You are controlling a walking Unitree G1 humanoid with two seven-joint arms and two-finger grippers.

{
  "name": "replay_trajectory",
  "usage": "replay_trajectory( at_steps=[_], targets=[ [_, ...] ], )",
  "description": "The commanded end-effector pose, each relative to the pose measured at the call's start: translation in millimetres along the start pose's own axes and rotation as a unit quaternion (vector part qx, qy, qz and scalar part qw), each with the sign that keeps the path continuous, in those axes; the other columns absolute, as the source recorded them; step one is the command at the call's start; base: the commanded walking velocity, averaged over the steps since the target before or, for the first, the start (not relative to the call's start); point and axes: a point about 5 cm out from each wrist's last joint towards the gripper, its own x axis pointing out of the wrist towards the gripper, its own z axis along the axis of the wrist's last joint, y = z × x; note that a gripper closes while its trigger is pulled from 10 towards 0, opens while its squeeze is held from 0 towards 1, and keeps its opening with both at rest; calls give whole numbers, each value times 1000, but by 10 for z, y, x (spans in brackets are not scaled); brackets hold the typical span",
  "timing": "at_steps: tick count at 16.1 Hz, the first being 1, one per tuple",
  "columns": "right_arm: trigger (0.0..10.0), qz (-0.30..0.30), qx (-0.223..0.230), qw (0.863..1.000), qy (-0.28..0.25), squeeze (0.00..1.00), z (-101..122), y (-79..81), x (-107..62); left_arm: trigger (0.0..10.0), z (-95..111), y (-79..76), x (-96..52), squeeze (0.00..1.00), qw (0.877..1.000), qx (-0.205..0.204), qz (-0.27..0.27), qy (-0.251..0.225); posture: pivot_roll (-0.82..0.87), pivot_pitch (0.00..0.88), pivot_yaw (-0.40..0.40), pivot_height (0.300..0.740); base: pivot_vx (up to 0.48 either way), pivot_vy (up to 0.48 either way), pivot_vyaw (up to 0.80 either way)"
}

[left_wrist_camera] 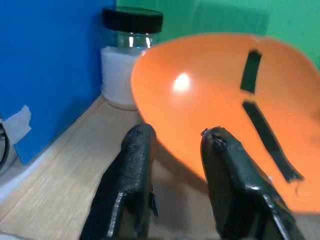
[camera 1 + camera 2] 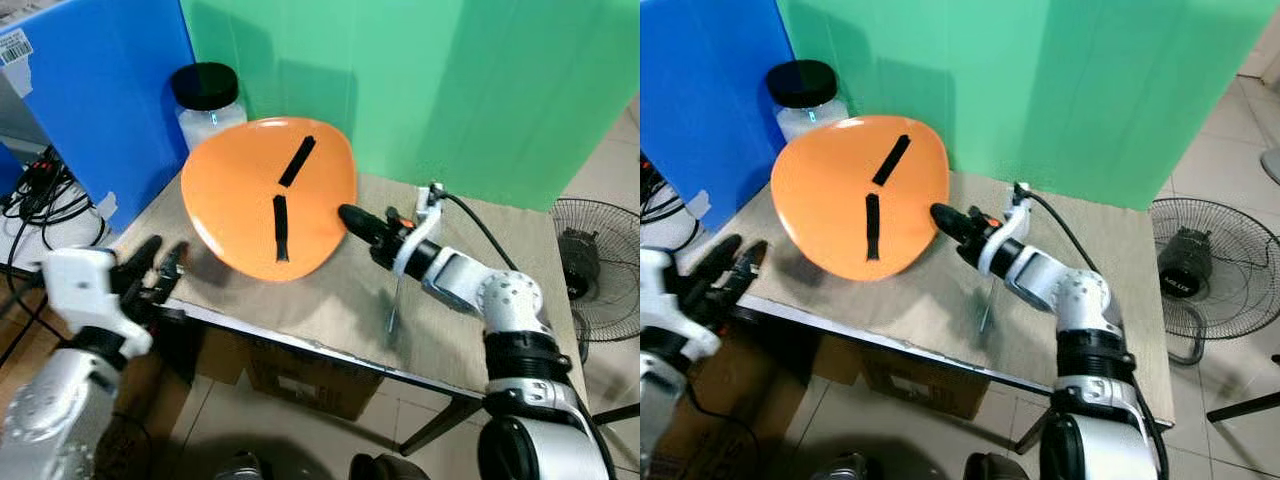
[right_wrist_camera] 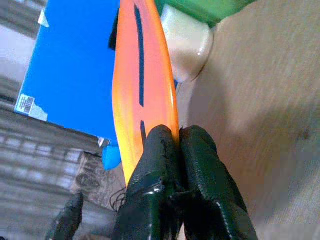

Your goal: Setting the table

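Two grippers are in front of me in the left eye view. My right gripper (image 2: pixel 350 217) has its fingers clamped on the right edge of the orange plate (image 2: pixel 250 200), which is tilted up off the table (image 2: pixel 440 330) with its face toward the camera; two black strips (image 2: pixel 288 200) run down its middle. Behind the plate's upper left stands a glass jar (image 2: pixel 208 105) with a black lid, between the blue board (image 2: pixel 100 90) and the green backdrop (image 2: pixel 450 80). My left gripper (image 2: pixel 160 265) is held well above the table's near left edge, fingers apart and holding nothing, near the plate but not touching it. A floor fan (image 2: pixel 595 265) stands off to the right, beyond the table.

From the right eye view I see the same layout; a thin metal rod (image 2: pixel 987 305) stands on the table just below my right forearm.

On the left wrist view, both black fingers (image 1: pixel 130 185) are spread with a gap between them, the plate's lower rim just beyond their tips and the jar beyond it, against the blue board.

Through the right wrist view I see the plate edge-on, its rim pinched tight between the two fingers (image 3: pixel 157 170); the jar is behind it.
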Motion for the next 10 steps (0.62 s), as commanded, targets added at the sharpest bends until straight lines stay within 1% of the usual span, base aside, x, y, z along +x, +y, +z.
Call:
replay_trajectory(
  at_steps=[1,2,3,4,5,6,7,8,9,10],
  targets=[
    [0,48,-10,999,-12,0,78,112,-56,10000,15,68,-44,1000,999,-39,6,-12,4,68,23,740,0,0,0],
    [0,72,-16,997,-15,0,113,134,-129,10000,29,123,-93,1000,995,-93,1,-32,2,69,24,740,0,0,0],
    [0,84,-19,996,-15,0,126,148,-158,10000,40,136,-100,1000,992,-121,-8,-42,2,69,23,740,0,0,0],
    [0,101,-21,995,-15,0,134,172,-189,10000,63,154,-93,1000,985,-159,-21,-57,2,69,22,740,0,0,0],
    [0,110,-21,994,-15,0,130,182,-199,10000,55,157,-68,929,978,-198,-37,-61,2,69,23,740,0,0,0],
    [0,117,-16,993,-16,0,124,191,-202,10000,0,180,-40,0,972,-226,-37,-50,2,69,24,740,0,0,0],
    [0,130,-20,991,-12,0,111,224,-202,10000,-46,177,-27,0,967,-247,-48,-42,0,67,24,740,0,0,0],
    [0,135,-20,991,-10,0,106,235,-204,10000,-55,171,-24,0,964,-256,-56,-39,0,67,25,740,0,0,0],
    [0,147,-28,989,3,0,77,264,-205,10000,-77,135,-7,0,961,-262,-87,-25,-1,68,26,740,0,0,0],
    [0,148,-31,989,7,0,67,269,-204,10000,-84,123,0,0,962,-255,-96,-20,0,68,26,740,0,0,0]
  ],
)
